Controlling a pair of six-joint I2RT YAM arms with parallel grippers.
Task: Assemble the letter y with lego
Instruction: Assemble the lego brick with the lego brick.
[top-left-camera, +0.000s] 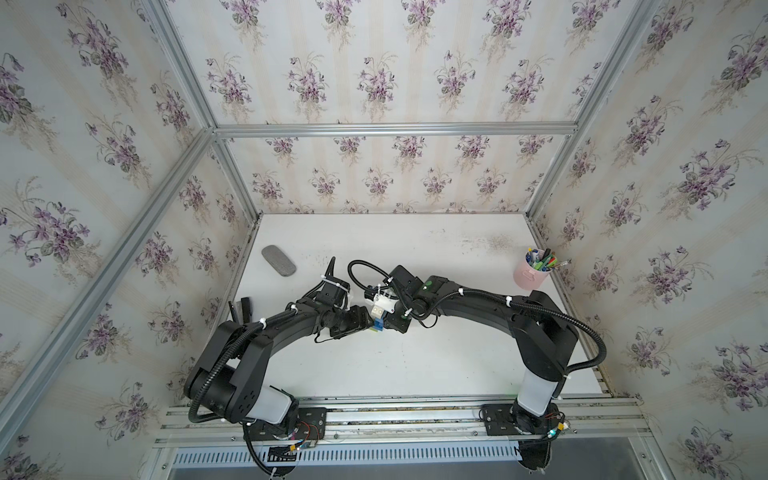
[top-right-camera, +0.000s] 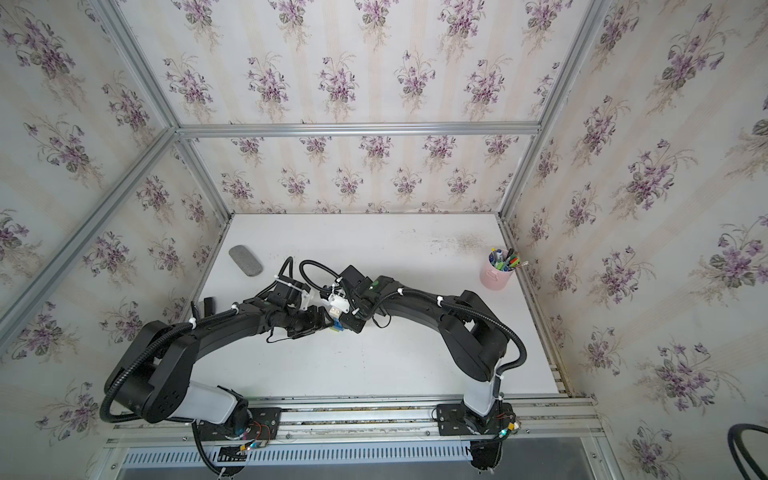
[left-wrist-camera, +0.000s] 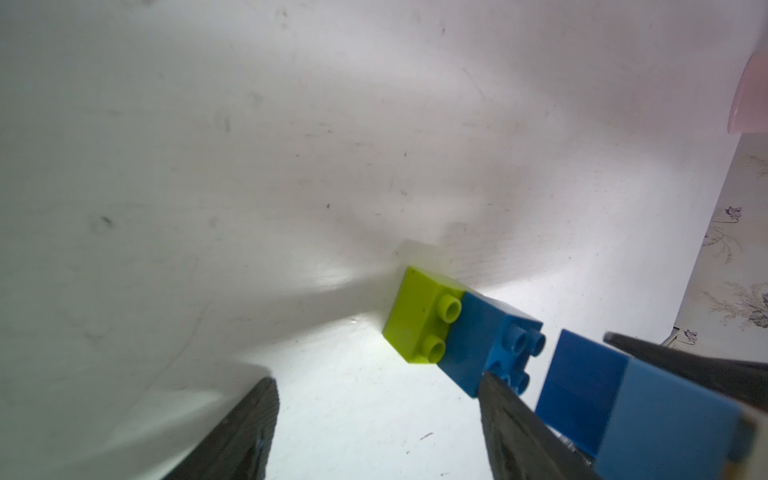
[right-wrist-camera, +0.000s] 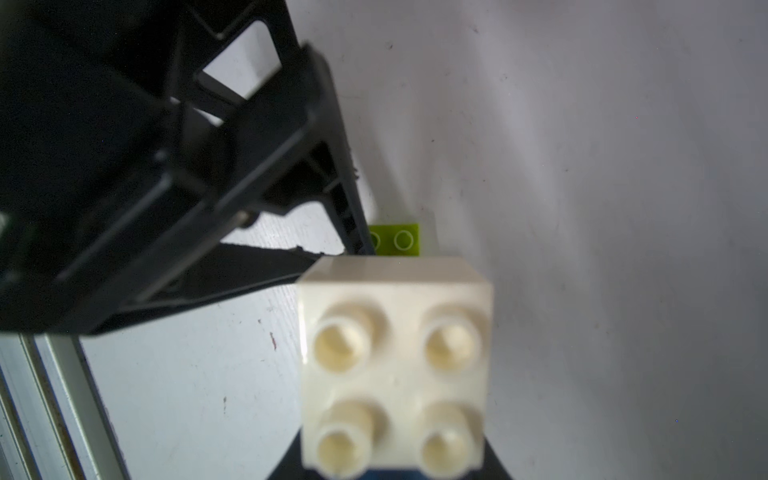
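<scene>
Now the right gripper (top-left-camera: 383, 325) squeezes a white, light blue and dark blue plastic brick stack (left-wrist-camera: 631, 403). The left gripper (left-wrist-camera: 374, 390), jaws apart, sits by the green-and-blue brick pair (left-wrist-camera: 453, 332) on the white table (top-left-camera: 415, 365). Next, probably: match studs, push.

No text, label, brand, number or sign can be read in any view. The studs of the white studded plastic brick (right-wrist-camera: 395, 374) are too blurred for lettering, and the pens (top-left-camera: 542, 262) in the pink cup (top-left-camera: 530, 280) too small.

White brick (right-wrist-camera: 395, 365): close up, blurred — four studs facing the camera.
Lime green brick (right-wrist-camera: 399, 240): partly hidden just beyond it — two studs showing.
</scene>
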